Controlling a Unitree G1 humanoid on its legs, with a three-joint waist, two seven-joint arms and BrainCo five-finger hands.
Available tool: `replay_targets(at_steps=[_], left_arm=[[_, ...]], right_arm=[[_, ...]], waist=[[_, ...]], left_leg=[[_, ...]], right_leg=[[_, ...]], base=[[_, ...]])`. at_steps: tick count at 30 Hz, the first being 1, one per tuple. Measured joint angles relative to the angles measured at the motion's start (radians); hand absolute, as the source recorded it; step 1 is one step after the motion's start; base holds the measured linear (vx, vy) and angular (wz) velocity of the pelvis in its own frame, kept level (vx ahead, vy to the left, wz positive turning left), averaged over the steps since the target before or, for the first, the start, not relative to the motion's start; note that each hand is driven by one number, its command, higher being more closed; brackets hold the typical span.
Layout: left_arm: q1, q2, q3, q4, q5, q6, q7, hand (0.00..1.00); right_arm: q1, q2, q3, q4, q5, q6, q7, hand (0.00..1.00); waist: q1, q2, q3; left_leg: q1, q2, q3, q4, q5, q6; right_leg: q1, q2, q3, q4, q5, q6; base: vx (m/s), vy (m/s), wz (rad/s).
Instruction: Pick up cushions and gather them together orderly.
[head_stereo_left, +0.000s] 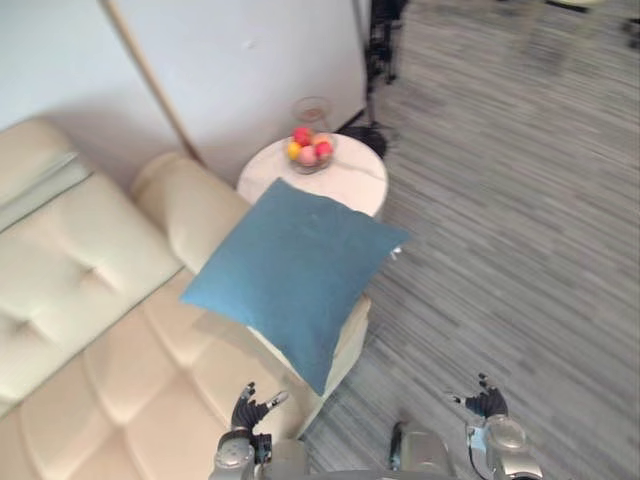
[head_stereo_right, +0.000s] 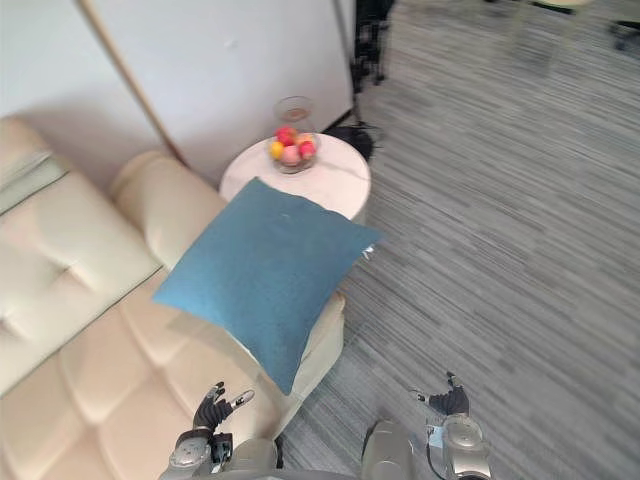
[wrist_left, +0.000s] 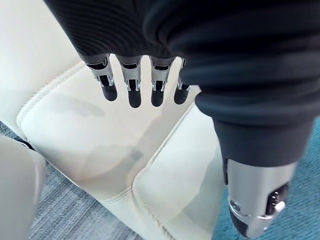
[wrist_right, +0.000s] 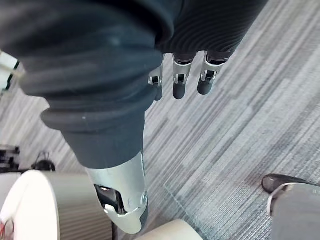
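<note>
No writing to read here.
I'm scanning the blue cushion (head_stereo_left: 290, 275), sofa (head_stereo_left: 90, 280) and round table (head_stereo_left: 352, 186): no lettering, though finer print might escape me.

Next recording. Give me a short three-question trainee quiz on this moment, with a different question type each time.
1. True or false: the left robot hand holds the blue cushion.
2. What stands on the round side table? A) a fruit bowl B) a lamp C) a stack of books
3. Fill in: the right robot hand hangs open above the grey striped ____.

Key: 1 false, it is open and empty beside the sofa; 2 A; 3 floor.
</note>
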Motion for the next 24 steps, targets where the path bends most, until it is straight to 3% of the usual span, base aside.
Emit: replay_targets(at_steps=[1,3,4,6,7,12,16,17,18,20,21,23,24], left_arm=[[-0.001,0.001,-0.01,0.0,-0.001,0.0,0.0,0.0],[-0.002,0.011,-0.043,-0.002,-0.01,0.001,-0.004,0.0],[-0.003,0.016,-0.046,-0.003,-0.012,0.001,-0.006,0.0],[0.0,0.042,-0.051,-0.007,-0.013,0.002,-0.011,0.0],[0.006,0.053,-0.051,-0.006,-0.014,0.004,-0.011,0.0],[0.03,0.067,-0.046,0.014,-0.014,0.005,-0.011,0.0],[0.04,0.068,-0.041,0.05,-0.014,0.005,-0.012,0.0],[0.039,0.075,-0.041,0.051,-0.014,0.005,-0.011,0.0],[0.038,0.076,-0.04,0.048,-0.015,0.005,-0.01,0.0],[0.028,0.091,-0.035,0.047,-0.016,0.005,-0.007,0.0],[0.018,0.104,-0.035,0.045,-0.017,0.005,-0.001,0.0],[0.007,0.115,-0.03,0.034,-0.018,0.004,0.01,0.0],[0.008,0.107,-0.029,0.027,-0.02,0.005,0.011,0.0]], right_arm=[[0.0,0.004,0.0,-0.002,0.003,-0.002,0.0,0.0],[0.002,0.001,-0.022,-0.024,0.014,-0.005,0.0,0.0],[0.001,0.006,-0.025,-0.028,0.017,-0.005,-0.001,0.0],[-0.001,0.027,-0.024,-0.036,0.033,-0.008,0.0,0.0],[-0.001,0.036,-0.022,-0.036,0.033,-0.007,0.0,0.0],[0.01,0.041,-0.023,-0.011,0.032,-0.002,0.0,0.0],[0.021,0.043,-0.043,0.0,0.032,0.001,-0.002,0.0],[0.04,0.044,-0.045,0.0,0.032,0.002,-0.003,0.0],[0.057,0.046,-0.046,0.001,0.034,0.003,-0.002,0.0],[0.059,0.045,-0.067,-0.004,0.035,0.003,-0.003,0.0],[0.075,0.044,-0.093,-0.023,0.04,0.002,-0.013,0.0],[0.092,0.033,-0.132,-0.033,0.041,0.003,-0.025,0.0],[0.094,0.024,-0.149,-0.037,0.041,0.005,-0.026,0.0]], waist=[[-0.003,-0.004,0.0],[-0.006,-0.013,-0.007],[-0.006,-0.014,-0.013],[0.011,-0.046,-0.023],[0.022,-0.051,-0.025],[0.01,-0.048,-0.027],[-0.03,-0.064,-0.027],[-0.042,-0.064,-0.028],[-0.05,-0.06,-0.029],[-0.064,-0.065,-0.031],[-0.071,-0.076,-0.036],[-0.071,-0.113,-0.043],[-0.07,-0.1,-0.046]], left_leg=[[-0.003,0.034,0.158,0.0,0.011,0.019],[-0.004,0.054,0.374,-0.014,0.038,0.03],[-0.008,0.05,0.388,-0.021,0.051,0.032],[-0.014,0.037,0.439,-0.052,0.091,0.05],[-0.012,0.025,0.443,-0.072,0.102,0.055],[0.033,-0.033,0.421,-0.147,0.125,0.069],[0.076,-0.082,0.369,-0.222,0.113,0.077],[0.086,-0.088,0.34,-0.215,0.109,0.081],[0.076,-0.085,0.309,-0.204,0.107,0.084],[0.054,-0.081,0.26,-0.187,0.107,0.083],[0.029,-0.086,0.233,-0.163,0.101,0.069],[-0.007,-0.096,0.191,-0.104,0.086,0.045],[-0.017,-0.086,0.178,-0.093,0.083,0.037]], right_leg=[[0.05,0.001,-0.059,-0.045,0.005,-0.008],[0.09,-0.006,-0.109,-0.073,0.007,-0.008],[0.092,-0.011,-0.109,-0.08,0.011,-0.002],[0.097,-0.02,-0.115,-0.121,0.027,0.012],[0.109,-0.017,-0.118,-0.155,0.046,0.021],[0.141,-0.049,-0.132,-0.154,0.063,0.034],[0.011,-0.136,-0.003,0.198,0.06,0.061],[-0.036,-0.133,0.083,0.277,0.051,0.063],[-0.05,-0.101,0.172,0.252,-0.017,0.068],[-0.066,-0.057,0.262,0.171,-0.049,0.076],[-0.058,-0.034,0.321,0.08,-0.039,0.082],[-0.041,-0.047,0.343,0.004,-0.015,0.099],[-0.034,-0.04,0.325,0.003,-0.016,0.093]], base=[[0.09,-0.176,1.61],[0.07,-0.065,1.39],[0.07,0.021,1.06],[0.05,0.048,0.45],[0.04,0.044,0.27],[0.0,0.077,0.19],[-0.1,0.044,0.41],[0.01,-0.022,0.66],[0.02,-0.048,0.64],[0.02,-0.105,0.76],[0.01,-0.113,0.92],[0.07,-0.197,0.8],[0.1,-0.222,0.5]])
